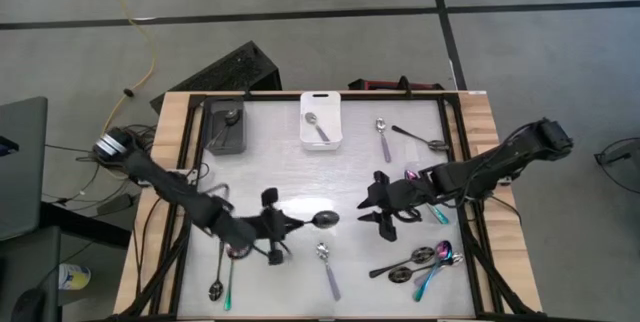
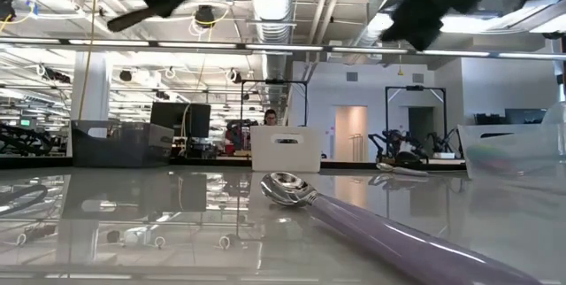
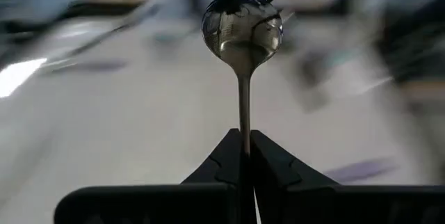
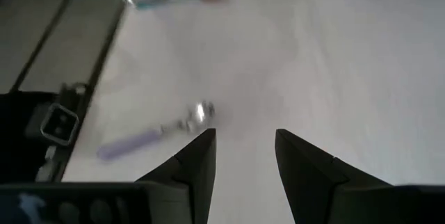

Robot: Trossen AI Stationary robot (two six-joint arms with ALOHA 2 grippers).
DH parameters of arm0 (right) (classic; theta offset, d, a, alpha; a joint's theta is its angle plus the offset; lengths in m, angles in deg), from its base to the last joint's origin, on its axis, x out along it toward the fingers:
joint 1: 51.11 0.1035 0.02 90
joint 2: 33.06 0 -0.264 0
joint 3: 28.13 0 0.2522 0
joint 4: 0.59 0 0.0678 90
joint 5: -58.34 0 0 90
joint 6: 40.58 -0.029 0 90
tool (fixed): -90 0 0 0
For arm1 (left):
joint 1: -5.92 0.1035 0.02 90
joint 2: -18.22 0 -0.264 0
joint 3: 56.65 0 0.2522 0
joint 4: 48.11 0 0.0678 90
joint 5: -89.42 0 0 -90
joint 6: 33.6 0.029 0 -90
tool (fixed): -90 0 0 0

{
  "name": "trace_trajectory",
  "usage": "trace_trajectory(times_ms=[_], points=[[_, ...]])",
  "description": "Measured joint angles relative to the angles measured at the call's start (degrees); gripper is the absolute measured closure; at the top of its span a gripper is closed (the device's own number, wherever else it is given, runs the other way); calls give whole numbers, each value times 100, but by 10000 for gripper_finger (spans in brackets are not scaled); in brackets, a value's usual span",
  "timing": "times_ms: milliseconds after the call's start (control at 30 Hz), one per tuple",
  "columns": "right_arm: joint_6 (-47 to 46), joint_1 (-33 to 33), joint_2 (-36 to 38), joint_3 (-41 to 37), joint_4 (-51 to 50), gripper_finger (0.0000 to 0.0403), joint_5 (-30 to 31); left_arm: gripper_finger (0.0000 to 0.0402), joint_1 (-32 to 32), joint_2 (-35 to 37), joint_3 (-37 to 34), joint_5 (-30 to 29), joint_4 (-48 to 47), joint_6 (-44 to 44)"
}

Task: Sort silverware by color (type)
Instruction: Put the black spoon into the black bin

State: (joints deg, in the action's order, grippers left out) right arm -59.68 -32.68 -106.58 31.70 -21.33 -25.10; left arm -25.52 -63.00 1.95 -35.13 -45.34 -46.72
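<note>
My left gripper (image 1: 292, 225) hovers over the table's near middle, shut on a spoon with a dark, mirror-like bowl (image 1: 325, 219). My right gripper (image 1: 373, 214) hangs open above the table just right of that bowl and holds nothing. In the right wrist view its fingers (image 4: 243, 156) stand apart over bare table, with a lilac-handled spoon (image 4: 154, 136) lying beyond them. More spoons lie flat on the table: a lilac-handled one (image 1: 327, 267), a mixed cluster (image 1: 420, 260), a pair (image 1: 222, 280), and two near the far edge (image 1: 383, 137). My left gripper pinches the spoon's slim handle (image 3: 244, 130) between its two shut fingers, which lie along the handle. The fingers reach level from the table's left. The spoon is lifted clear of the table and sticks straight out ahead of the fingers, bowl (image 3: 242, 26) outermost.
A dark bin (image 1: 228, 127) and a white bin (image 1: 322, 120) stand at the far edge, each with a spoon in it. A black frame (image 1: 458, 152) runs around the table. In the low view a lilac-handled spoon (image 2: 354, 216) lies close in front.
</note>
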Motion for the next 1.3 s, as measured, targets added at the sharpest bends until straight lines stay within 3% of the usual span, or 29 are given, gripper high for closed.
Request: trace_trajectory(times_ms=[133, 267, 400, 567, 1000, 1133, 1300], points=[[1250, 138, -290, -48, 1293, 232, 1, 400, 355, 183, -1324, 2011, 3029, -393], [3376, 358, -589, -40, 2246, 232, 1, 400, 461, 119, -2036, 2203, 4390, -1065], [4998, 547, -861, -24, 3093, 232, 509, 400, 449, 115, -2203, 1815, 4365, -1480], [5552, 638, -1127, 264, 3427, 232, 1536, 401, 453, 115, -2196, 1758, 4295, -1428], [6028, 576, -1726, 836, 3383, 237, 1610, 401, 450, 118, -2181, 1680, 4279, -1374], [6149, 563, -1964, 1010, 3405, 272, 1641, 400, 448, 118, -2183, 1677, 4241, -1419], [6162, 585, -2060, 1132, 3332, 366, 1883, 387, 455, 118, -2183, 1627, 4181, -1602]])
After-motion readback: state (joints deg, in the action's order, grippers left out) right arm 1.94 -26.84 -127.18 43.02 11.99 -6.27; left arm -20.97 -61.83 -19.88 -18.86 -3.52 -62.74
